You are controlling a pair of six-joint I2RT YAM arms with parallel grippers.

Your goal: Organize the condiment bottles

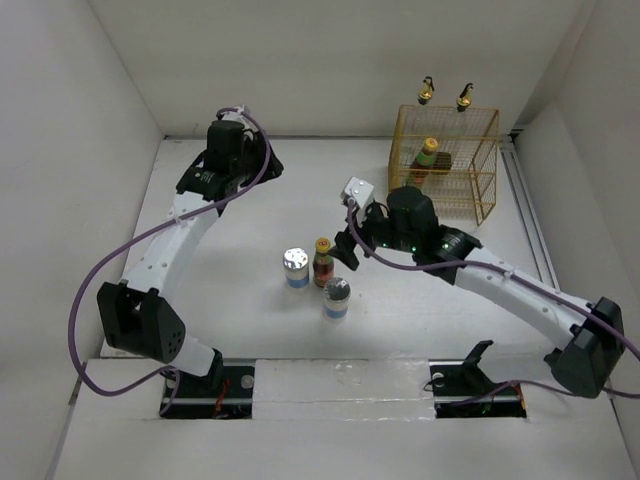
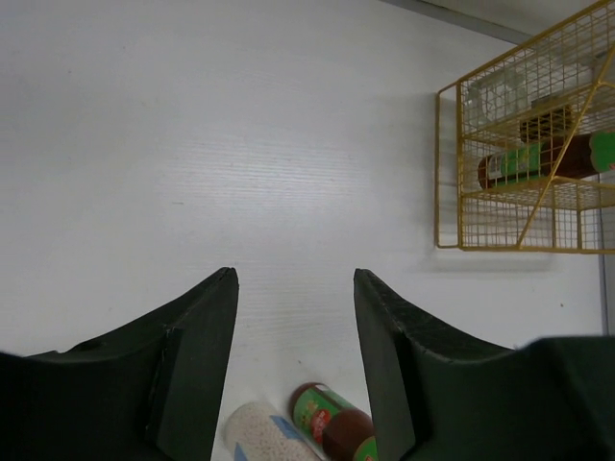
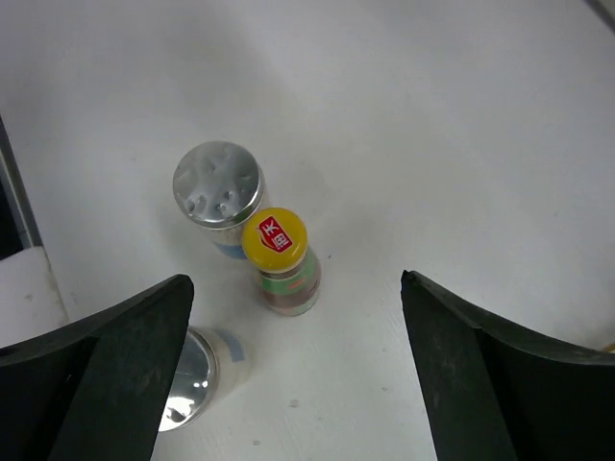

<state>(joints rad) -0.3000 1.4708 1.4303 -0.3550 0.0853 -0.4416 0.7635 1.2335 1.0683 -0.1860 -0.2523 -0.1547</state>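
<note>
Low in the middle of the top view, a short white jar [image 1: 337,297] with a round metal lid stands on the matte white surface [image 1: 250,230]. Just above it, a second jar [image 1: 295,268] and a yellow-capped red-brown sauce bottle [image 1: 323,262] stand side by side. The right tool [image 3: 295,277] gapes wide above them, empty. The left tool [image 2: 293,279] stands parted over bare surface. At upper right, the yellow wire rack [image 1: 480,150] holds another sauce bottle [image 1: 427,158], with two gold-topped bottles [image 1: 427,92] at its top edge.

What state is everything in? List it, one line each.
Left gripper: open, empty.
Right gripper: open, empty.
Yellow wire rack: upright.
Racked red-brown sauce bottle: upright, capped.
Table red-brown sauce bottle: upright, capped.
White silver-lidded jars: upright, lidded.
Clear glass gold-topped bottles: upright, at rack.
</note>
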